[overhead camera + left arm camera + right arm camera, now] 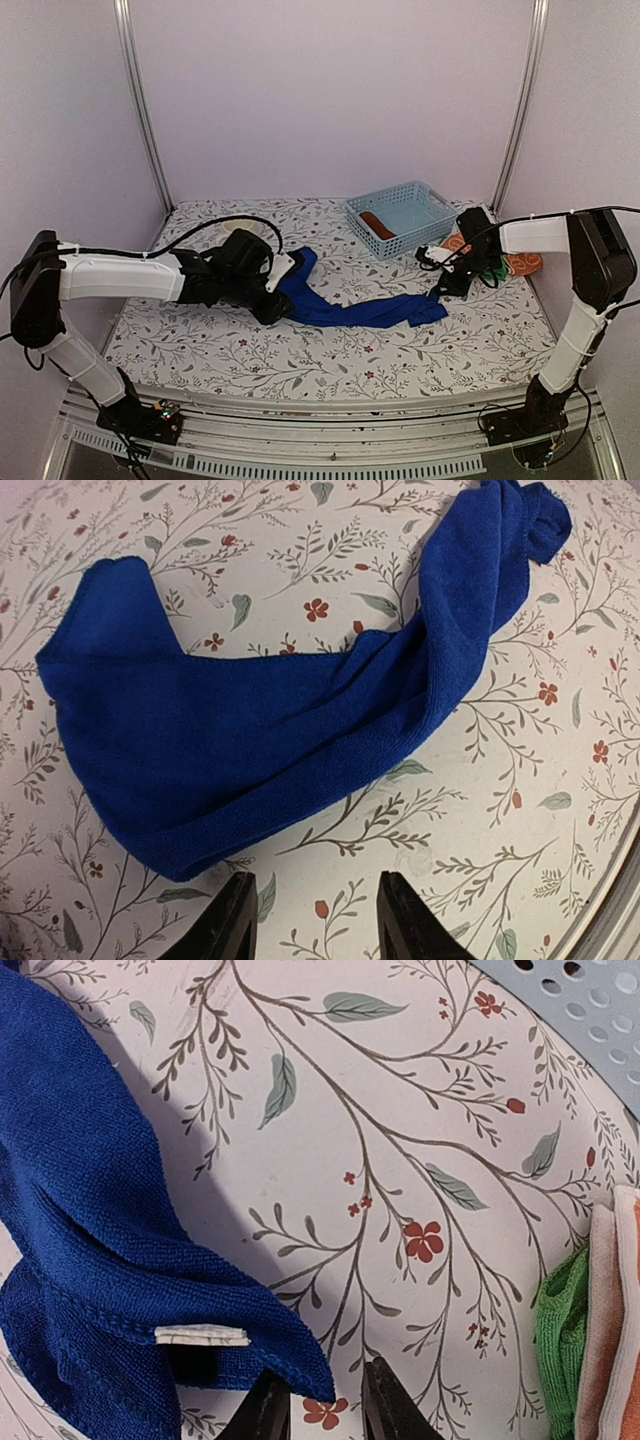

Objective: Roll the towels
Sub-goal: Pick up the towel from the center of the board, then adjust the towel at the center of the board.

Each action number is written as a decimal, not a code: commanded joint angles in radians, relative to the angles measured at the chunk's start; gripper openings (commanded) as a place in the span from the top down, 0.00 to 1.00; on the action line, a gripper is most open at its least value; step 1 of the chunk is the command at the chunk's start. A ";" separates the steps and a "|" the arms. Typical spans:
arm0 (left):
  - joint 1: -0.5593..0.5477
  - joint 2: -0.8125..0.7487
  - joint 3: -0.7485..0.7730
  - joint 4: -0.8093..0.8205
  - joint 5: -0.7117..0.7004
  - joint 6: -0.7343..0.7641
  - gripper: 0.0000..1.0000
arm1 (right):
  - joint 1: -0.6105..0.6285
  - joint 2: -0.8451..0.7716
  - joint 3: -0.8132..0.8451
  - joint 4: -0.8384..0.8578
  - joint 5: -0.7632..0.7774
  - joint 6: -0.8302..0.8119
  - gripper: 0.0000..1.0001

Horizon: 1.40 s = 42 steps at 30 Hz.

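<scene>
The blue towel [350,308] lies mid table [200,350]. My left gripper [315,925] stands released beside it. My right gripper [325,1410] is at its corner; I cannot tell whether it is clamped.

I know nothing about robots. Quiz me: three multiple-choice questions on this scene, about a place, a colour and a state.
1. Where is the rust-brown towel? A in the basket; B on an arm; C on the floor.
2. What colour is the towel stretched across the middle? A green; B white; C blue.
3. The left jaws are: A open, empty; B clamped on the basket; C holding a cup.
Answers: A, it lies inside the basket; C, the blue towel lies across the tablecloth; A, only tablecloth shows between the jaws.
</scene>
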 commanded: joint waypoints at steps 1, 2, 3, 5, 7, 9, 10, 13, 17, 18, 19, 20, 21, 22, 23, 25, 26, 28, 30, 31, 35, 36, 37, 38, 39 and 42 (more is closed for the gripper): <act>-0.012 -0.030 -0.015 0.015 -0.004 -0.006 0.58 | 0.005 0.029 0.023 -0.015 -0.044 0.006 0.71; -0.012 -0.032 -0.015 0.016 -0.005 -0.007 0.57 | 0.006 0.034 0.023 -0.014 -0.044 0.007 0.69; -0.012 -0.034 -0.016 0.015 -0.006 -0.008 0.57 | 0.008 0.039 0.023 -0.010 -0.042 0.009 0.68; -0.012 -0.037 -0.018 0.016 -0.004 -0.010 0.57 | 0.009 0.043 0.025 -0.004 -0.044 0.016 0.67; -0.012 -0.039 -0.021 0.016 -0.003 -0.014 0.57 | 0.011 0.041 0.031 -0.007 -0.057 0.023 0.71; -0.012 -0.041 -0.024 0.015 -0.003 -0.015 0.57 | 0.011 0.032 0.045 -0.020 -0.061 0.031 0.82; -0.012 -0.043 -0.027 0.012 -0.003 -0.015 0.57 | 0.011 0.021 0.052 -0.027 -0.063 0.034 0.88; -0.012 -0.053 -0.041 0.011 -0.007 -0.015 0.57 | 0.011 -0.034 0.078 -0.064 -0.079 0.044 0.95; -0.012 -0.063 -0.057 0.009 -0.015 -0.006 0.56 | 0.011 -0.139 0.214 -0.222 -0.156 0.083 0.97; -0.013 -0.064 -0.058 0.009 -0.015 -0.006 0.55 | 0.011 -0.167 0.287 -0.261 -0.188 0.093 0.97; -0.012 -0.064 -0.057 0.009 -0.014 -0.006 0.55 | 0.012 -0.194 0.341 -0.296 -0.219 0.107 0.97; -0.012 -0.061 -0.058 0.014 -0.012 -0.005 0.55 | 0.011 -0.221 0.393 -0.325 -0.260 0.114 0.97; -0.012 -0.060 -0.058 0.020 -0.010 -0.003 0.55 | 0.012 -0.243 0.445 -0.348 -0.281 0.122 0.97; -0.013 -0.057 -0.057 0.026 -0.006 -0.002 0.55 | 0.012 -0.260 0.493 -0.370 -0.318 0.125 0.97; -0.012 -0.053 -0.055 0.031 -0.004 -0.002 0.55 | 0.011 -0.273 0.539 -0.381 -0.344 0.134 0.97; -0.016 -0.049 -0.048 0.044 0.007 -0.001 0.55 | 0.011 -0.280 0.610 -0.406 -0.384 0.156 0.97; -0.019 -0.050 -0.048 0.056 0.011 -0.001 0.56 | 0.011 -0.277 0.640 -0.420 -0.402 0.167 0.97; -0.029 -0.063 -0.052 0.085 0.017 -0.002 0.56 | 0.012 -0.267 0.673 -0.443 -0.431 0.177 0.97; -0.044 -0.075 -0.066 0.119 0.037 0.001 0.56 | 0.011 -0.261 0.680 -0.446 -0.435 0.187 0.97; -0.051 -0.080 -0.072 0.136 0.045 0.002 0.57 | 0.012 -0.260 0.679 -0.446 -0.439 0.193 0.97; -0.082 -0.064 -0.075 0.182 0.050 0.007 0.57 | 0.011 -0.270 0.702 -0.451 -0.475 0.219 0.97; -0.084 -0.048 -0.068 0.183 0.041 0.010 0.57 | 0.011 -0.274 0.718 -0.456 -0.486 0.225 0.97; -0.084 -0.029 -0.061 0.183 0.032 0.014 0.57 | 0.012 -0.279 0.742 -0.463 -0.501 0.226 0.97; -0.085 -0.009 -0.052 0.183 0.025 0.023 0.57 | 0.011 -0.286 0.770 -0.472 -0.519 0.228 0.97; -0.084 0.016 -0.041 0.188 0.018 0.033 0.56 | 0.011 -0.291 0.802 -0.477 -0.534 0.226 0.97; -0.083 0.070 -0.009 0.225 -0.004 0.066 0.52 | 0.010 -0.311 0.886 -0.460 -0.533 0.240 0.97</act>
